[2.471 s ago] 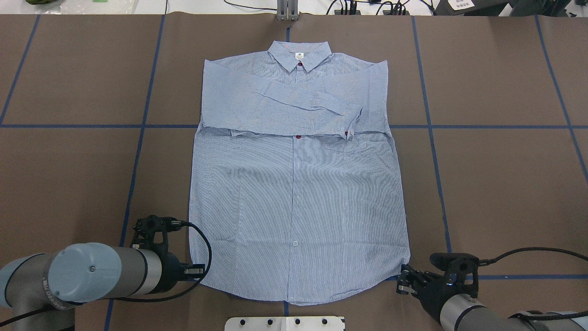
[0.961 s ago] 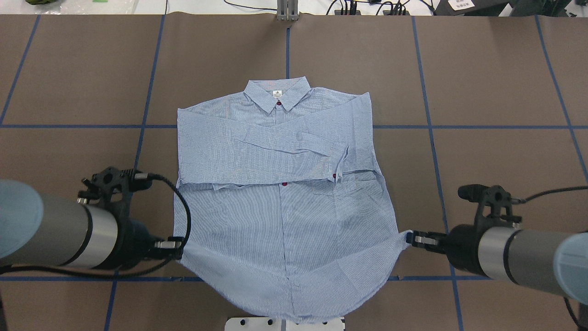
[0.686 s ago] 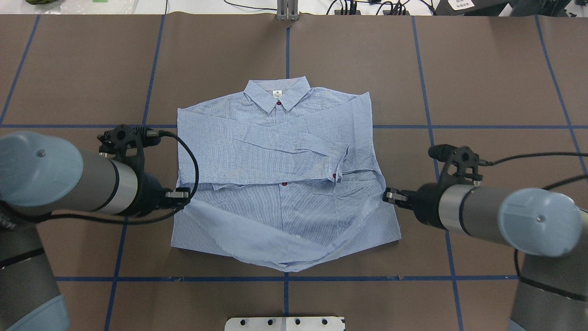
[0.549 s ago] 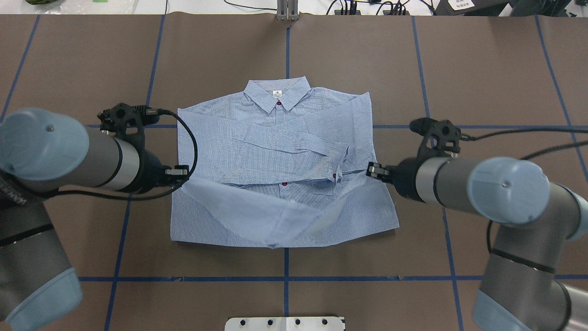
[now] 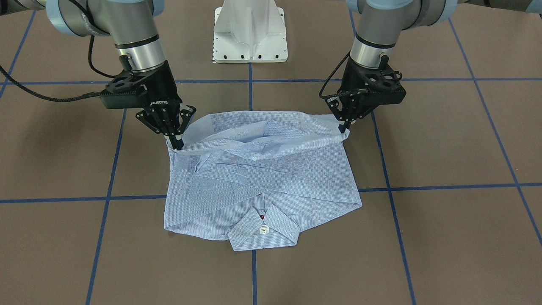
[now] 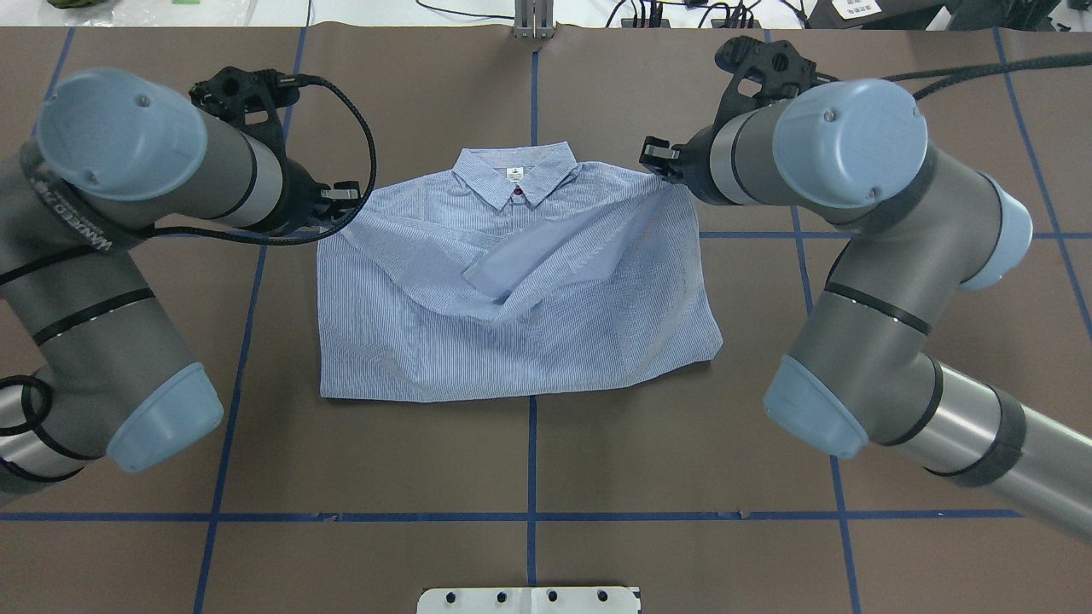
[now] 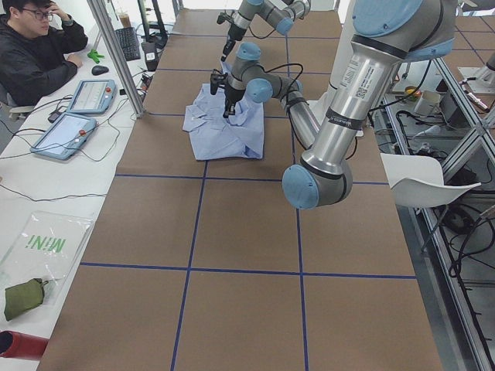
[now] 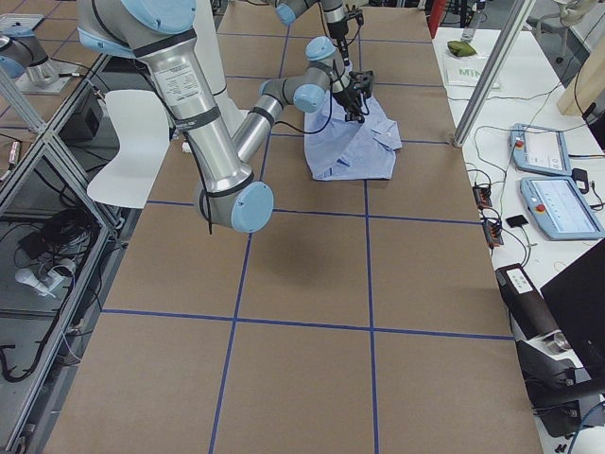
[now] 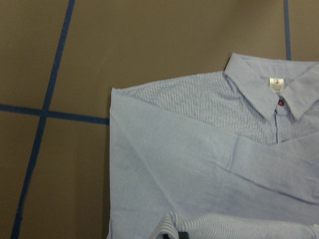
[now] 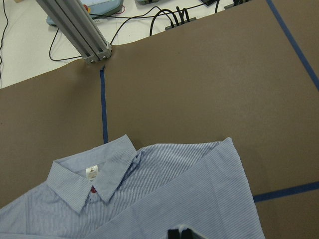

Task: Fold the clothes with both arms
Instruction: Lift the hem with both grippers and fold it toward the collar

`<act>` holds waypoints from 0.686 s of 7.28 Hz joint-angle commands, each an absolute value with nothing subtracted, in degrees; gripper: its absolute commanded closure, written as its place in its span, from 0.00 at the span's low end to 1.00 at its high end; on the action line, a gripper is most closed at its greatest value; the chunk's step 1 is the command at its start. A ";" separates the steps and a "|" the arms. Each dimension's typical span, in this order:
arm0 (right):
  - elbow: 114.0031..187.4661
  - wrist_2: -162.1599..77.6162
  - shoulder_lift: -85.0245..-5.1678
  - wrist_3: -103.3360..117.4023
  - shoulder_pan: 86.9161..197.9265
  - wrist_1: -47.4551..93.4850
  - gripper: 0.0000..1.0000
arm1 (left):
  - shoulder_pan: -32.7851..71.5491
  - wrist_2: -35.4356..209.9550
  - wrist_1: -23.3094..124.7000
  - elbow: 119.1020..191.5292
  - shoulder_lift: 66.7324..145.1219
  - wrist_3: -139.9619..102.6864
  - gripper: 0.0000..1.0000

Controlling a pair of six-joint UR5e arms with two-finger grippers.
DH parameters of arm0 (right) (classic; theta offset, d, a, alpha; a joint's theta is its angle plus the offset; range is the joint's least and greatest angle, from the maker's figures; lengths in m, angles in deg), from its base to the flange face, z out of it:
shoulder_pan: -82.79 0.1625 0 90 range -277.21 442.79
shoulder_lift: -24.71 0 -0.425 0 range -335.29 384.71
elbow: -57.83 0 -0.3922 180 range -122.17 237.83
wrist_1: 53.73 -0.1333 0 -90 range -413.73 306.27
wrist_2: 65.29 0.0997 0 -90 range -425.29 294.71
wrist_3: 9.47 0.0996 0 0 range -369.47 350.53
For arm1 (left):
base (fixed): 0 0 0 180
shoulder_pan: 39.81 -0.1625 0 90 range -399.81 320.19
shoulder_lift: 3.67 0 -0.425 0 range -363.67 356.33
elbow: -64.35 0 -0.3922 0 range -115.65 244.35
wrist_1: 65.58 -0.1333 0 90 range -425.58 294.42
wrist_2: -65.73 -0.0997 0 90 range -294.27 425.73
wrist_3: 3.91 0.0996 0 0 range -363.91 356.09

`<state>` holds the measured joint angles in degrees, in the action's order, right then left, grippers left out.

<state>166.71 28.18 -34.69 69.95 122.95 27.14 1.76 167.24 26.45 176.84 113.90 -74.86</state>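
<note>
Claws on both arms pinch cloth: the left claw [image 5: 342, 127] grips one bottom corner of the shirt [image 5: 271, 178] and the right claw [image 5: 175, 143] grips the other, fingers pressed together on the fabric. Each claw hangs at a shoulder of the shirt, so the lower half is doubled over the chest and sags between them. The shirt lies in the middle of the counter [image 6: 597, 452], front up, its collar [image 6: 516, 175] flat on the side away from the robot's base.
</note>
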 commanded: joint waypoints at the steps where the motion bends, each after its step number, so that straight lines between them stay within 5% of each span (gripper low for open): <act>1: 162.87 29.19 -32.69 69.28 124.71 26.78 1.00 | 2.73 166.27 27.40 173.61 114.81 -70.98 1.00; 5: 161.54 37.96 -32.68 65.43 131.20 23.88 1.00 | 4.03 166.45 35.31 168.05 114.72 -64.06 1.00</act>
<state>161.69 34.77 -32.67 66.71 128.92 24.49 3.14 166.36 34.18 168.22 114.73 -68.05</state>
